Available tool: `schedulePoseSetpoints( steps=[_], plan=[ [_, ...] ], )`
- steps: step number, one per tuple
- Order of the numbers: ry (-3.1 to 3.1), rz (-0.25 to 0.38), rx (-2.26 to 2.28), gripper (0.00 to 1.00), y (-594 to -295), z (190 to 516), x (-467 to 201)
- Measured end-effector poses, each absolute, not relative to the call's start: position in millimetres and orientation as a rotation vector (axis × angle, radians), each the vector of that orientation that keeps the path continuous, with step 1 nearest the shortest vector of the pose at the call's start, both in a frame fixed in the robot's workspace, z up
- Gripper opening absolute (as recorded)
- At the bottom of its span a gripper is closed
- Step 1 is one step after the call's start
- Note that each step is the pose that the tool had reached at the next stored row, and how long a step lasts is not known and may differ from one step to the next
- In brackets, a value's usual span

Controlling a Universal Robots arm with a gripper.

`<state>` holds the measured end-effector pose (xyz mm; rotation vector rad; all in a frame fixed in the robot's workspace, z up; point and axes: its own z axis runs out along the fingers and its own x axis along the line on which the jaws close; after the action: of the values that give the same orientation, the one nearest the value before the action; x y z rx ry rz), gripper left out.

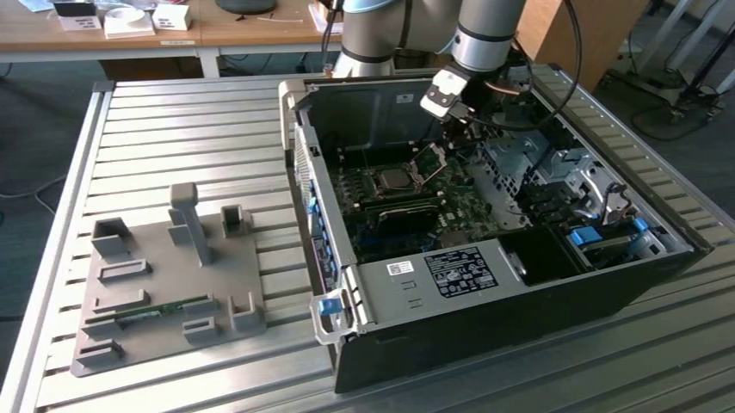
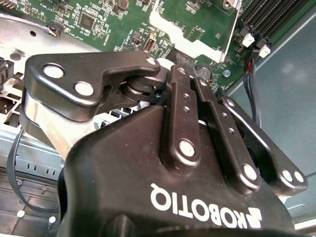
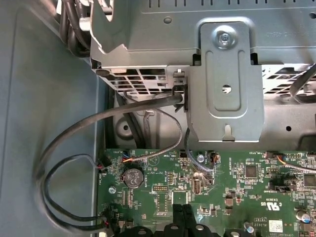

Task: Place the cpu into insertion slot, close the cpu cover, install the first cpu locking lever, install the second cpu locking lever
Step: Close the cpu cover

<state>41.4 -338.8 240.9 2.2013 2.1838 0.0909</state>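
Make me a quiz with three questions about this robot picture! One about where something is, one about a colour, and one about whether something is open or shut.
1. Where is the grey tray?
A) on the exterior view's left of the computer case
B) inside the case
C) on top of the arm

2. What colour is the motherboard?
A) red
B) green
C) white

3. How is the cpu cover?
A) lying flat, shut
B) tilted up, open
C) lying on the grey tray

Answers:
1 A, the tray rests on the slatted table beside the case.
2 B, the board looks green in every view.
3 B, its metal frame stands up off the socket.
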Motion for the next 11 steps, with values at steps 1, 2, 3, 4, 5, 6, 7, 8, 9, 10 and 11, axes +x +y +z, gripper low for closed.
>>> schedulePoseSetpoints(
  steps=[1, 2, 3, 4, 5, 6, 7, 8, 9, 10, 11],
  plan=[
    [2.184, 0.091, 2.201, 0.11, -338.8, 240.9, 41.2],
    [2.184, 0.091, 2.201, 0.11, -338.8, 240.9, 41.0],
    [2.184, 0.091, 2.201, 0.11, -338.8, 240.9, 40.8],
    [2.184, 0.091, 2.201, 0.11, -338.8, 240.9, 40.6],
    [2.184, 0.091, 2.201, 0.11, -338.8, 240.9, 40.3],
    [2.184, 0.091, 2.201, 0.11, -338.8, 240.9, 40.1],
    [2.184, 0.091, 2.201, 0.11, -338.8, 240.9, 39.8],
    [2.184, 0.091, 2.201, 0.11, -338.8, 240.9, 39.6],
    [2.184, 0.091, 2.201, 0.11, -338.8, 240.9, 39.3],
    [2.184, 0.091, 2.201, 0.11, -338.8, 240.9, 38.9],
    [2.184, 0.091, 2.201, 0.11, -338.8, 240.9, 38.4]
  ],
)
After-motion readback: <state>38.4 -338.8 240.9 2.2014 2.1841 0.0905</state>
